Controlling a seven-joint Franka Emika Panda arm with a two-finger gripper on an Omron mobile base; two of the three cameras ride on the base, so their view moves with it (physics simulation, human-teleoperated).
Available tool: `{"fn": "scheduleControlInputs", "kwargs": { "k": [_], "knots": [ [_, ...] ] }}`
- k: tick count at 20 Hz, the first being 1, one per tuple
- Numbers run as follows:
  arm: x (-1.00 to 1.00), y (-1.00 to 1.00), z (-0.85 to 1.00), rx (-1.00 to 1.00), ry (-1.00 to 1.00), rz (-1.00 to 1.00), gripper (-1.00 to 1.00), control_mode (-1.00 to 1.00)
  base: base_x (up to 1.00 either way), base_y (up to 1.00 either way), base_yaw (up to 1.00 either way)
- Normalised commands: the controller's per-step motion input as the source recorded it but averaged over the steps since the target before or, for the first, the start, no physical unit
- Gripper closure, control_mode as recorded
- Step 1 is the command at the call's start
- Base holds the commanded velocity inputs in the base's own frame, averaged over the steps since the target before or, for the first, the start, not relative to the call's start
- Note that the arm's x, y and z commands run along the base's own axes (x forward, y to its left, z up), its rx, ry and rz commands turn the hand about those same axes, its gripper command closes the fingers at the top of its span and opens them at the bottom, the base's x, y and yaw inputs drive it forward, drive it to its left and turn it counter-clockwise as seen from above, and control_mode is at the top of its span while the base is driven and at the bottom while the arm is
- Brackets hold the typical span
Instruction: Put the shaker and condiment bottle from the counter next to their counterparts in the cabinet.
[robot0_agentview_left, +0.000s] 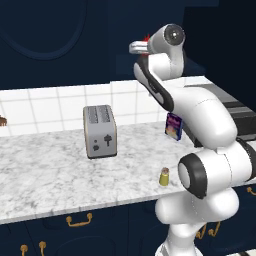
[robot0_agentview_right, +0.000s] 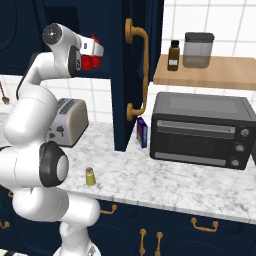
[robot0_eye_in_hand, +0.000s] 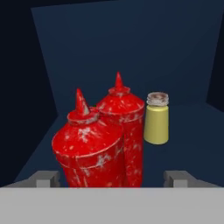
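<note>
Two bright red squeeze bottles stand close together on the navy cabinet shelf. The nearer condiment bottle sits between my fingers, and its twin is just behind it to the right. A pale yellow shaker with a grey cap stands right of the twin. My gripper is open; both fingertips stand clear of the nearer bottle. From the base the gripper is raised at the cabinet with red showing at it. The olive-yellow shaker stands near the counter's front edge.
A silver toaster sits mid-counter. A purple box leans by the black toaster oven. The open navy cabinet door with a brass handle hangs right of my hand. A wooden shelf carries a jar and a brown bottle.
</note>
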Motion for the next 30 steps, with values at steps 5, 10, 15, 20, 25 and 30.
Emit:
{"fn": "scheduleControlInputs", "kwargs": {
  "k": [5, 10, 15, 20, 25, 30],
  "knots": [
    [-0.01, 0.00, 0.00, 0.00, 0.00, 0.03, -1.00, -1.00, 0.00, 0.00, 0.00],
    [-0.29, 0.00, 0.00, 0.02, 0.00, 0.00, -1.00, -1.00, 0.00, 0.00, 0.00],
    [-0.47, 0.00, 0.00, 0.01, 0.00, 0.00, -1.00, -1.00, 0.00, 0.00, 0.00],
    [-0.42, 0.00, 0.00, 0.00, 0.00, 0.00, -1.00, -1.00, 0.00, 0.00, 0.00],
    [-0.31, 0.00, 0.00, 0.00, 0.00, 0.00, -1.00, -1.00, 0.00, 0.00, 0.00],
    [-0.20, 0.01, -0.08, 0.00, 0.02, 0.00, -1.00, -1.00, 0.00, 0.00, 0.00]
  ]
}}
